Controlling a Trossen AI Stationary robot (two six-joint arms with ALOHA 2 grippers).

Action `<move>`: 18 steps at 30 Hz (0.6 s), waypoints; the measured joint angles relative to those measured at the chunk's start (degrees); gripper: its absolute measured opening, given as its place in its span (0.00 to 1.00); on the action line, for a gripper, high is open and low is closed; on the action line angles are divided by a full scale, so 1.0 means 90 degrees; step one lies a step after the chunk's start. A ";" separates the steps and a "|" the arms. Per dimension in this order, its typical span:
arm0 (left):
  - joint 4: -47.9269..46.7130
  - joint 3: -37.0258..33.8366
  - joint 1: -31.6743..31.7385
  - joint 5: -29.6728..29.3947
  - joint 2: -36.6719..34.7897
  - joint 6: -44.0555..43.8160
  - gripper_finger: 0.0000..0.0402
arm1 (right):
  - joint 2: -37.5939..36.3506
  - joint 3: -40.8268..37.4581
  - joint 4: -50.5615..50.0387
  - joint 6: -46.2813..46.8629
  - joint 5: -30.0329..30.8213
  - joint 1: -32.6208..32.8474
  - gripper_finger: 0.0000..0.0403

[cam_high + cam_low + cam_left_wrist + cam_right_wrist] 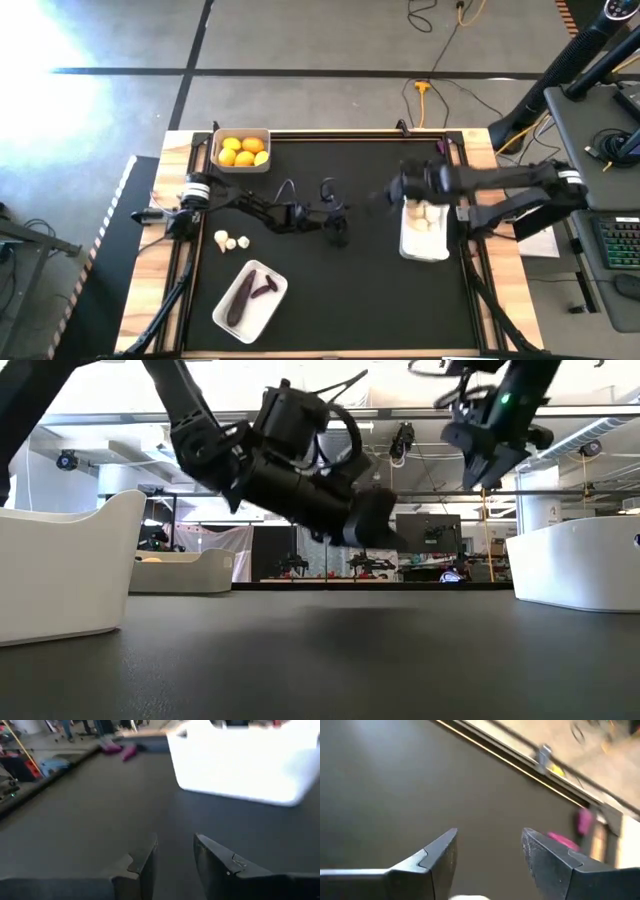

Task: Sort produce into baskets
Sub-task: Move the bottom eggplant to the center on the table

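Produce nearly sorted: three garlic bulbs (232, 241) lie loose on the mat, near the left arm's base.

High view: citrus (242, 151) fills the far-left basket (215, 150), eggplants (248, 291) lie in the near basket (270, 310), more garlic sits in the right basket (425, 250). The left gripper (337, 232) hangs mid-table; the right gripper (395, 187) hovers just beside the right basket's far end. Low view: both grippers are well off the mat, which shows bare from here. Left wrist view: fingers (142, 865) narrowly parted, holding nothing. Right wrist view: fingers (440, 857) apart, empty. Likely step: between picks. Next, one arm, probably the left, must reach the loose bulbs, grip one, and carry it to the right basket.
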 joint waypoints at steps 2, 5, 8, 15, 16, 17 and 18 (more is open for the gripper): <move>-0.0014 -0.0001 -0.0107 0.0000 0.0174 0.0011 0.27 | 0.0021 0.0125 -0.0129 -0.0371 -0.0313 -0.0727 0.52; 0.0083 -0.0002 -0.0214 0.0006 0.0413 0.0017 0.27 | 0.0124 0.0233 -0.0120 -0.0850 -0.0794 -0.1789 0.52; 0.0071 -0.0017 -0.0226 0.0002 0.0495 0.0160 0.27 | 0.0386 0.0263 -0.0117 -0.1044 -0.1278 -0.2729 0.52; 0.0182 -0.0021 -0.0224 0.0000 0.0487 -0.0044 0.27 | 0.1503 0.0115 -0.0170 -0.2481 -0.2474 -0.4229 0.52; 0.0170 -0.0022 -0.0229 0.0002 0.0487 -0.0053 0.27 | 0.1683 0.0115 -0.0222 -0.2854 -0.2512 -0.4334 0.52; 0.0163 -0.0023 -0.0229 0.0003 0.0487 -0.0064 0.27 | 0.1863 0.0115 -0.0318 -0.3141 -0.2505 -0.4413 0.52; 0.0154 -0.0024 -0.0232 0.0004 0.0487 -0.0067 0.27 | 0.2046 0.0113 -0.0423 -0.3353 -0.2505 -0.4470 0.52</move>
